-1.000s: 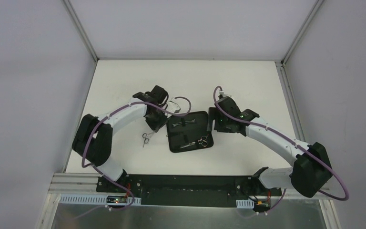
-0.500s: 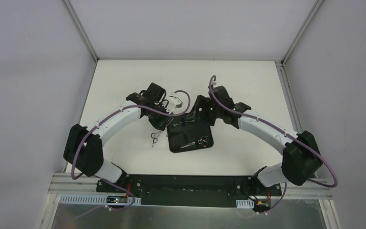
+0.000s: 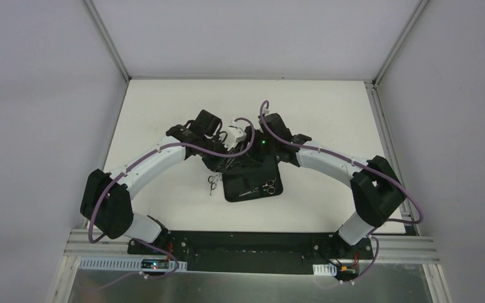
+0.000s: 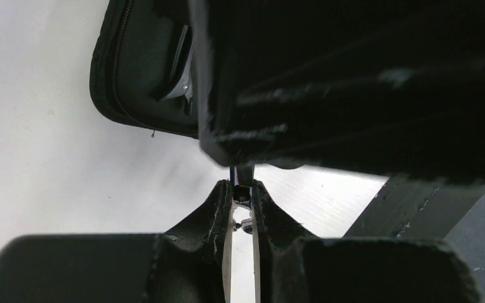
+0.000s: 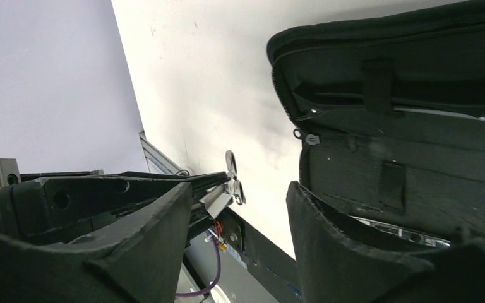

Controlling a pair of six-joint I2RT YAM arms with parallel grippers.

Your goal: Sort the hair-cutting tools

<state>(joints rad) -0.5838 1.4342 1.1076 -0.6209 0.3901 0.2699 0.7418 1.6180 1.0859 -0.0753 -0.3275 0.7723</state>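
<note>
My left gripper [image 3: 220, 168] is shut on silver scissors [image 3: 213, 184], whose ring handles hang just off the left edge of the open black case [image 3: 252, 189]. In the left wrist view the fingers [image 4: 221, 202] pinch the thin metal scissors [image 4: 242, 197]. My right gripper [image 3: 247, 155] is open over the case's far left corner, close beside the left gripper. In the right wrist view its jaws stand wide apart around the scissors' rings [image 5: 233, 178], not touching them. A second pair of scissors [image 3: 264, 187] lies in the case, also showing in the right wrist view [image 5: 410, 231].
The case [image 5: 404, 126] lies open with elastic straps [image 5: 377, 82] and a zip around its rim. The two arms crowd together above its far edge. The black base rail [image 3: 246, 243] runs along the table's near edge.
My left gripper has carried the scissors to the right, up to the case's left edge. My right gripper has swung left across the case's far side to meet it.
</note>
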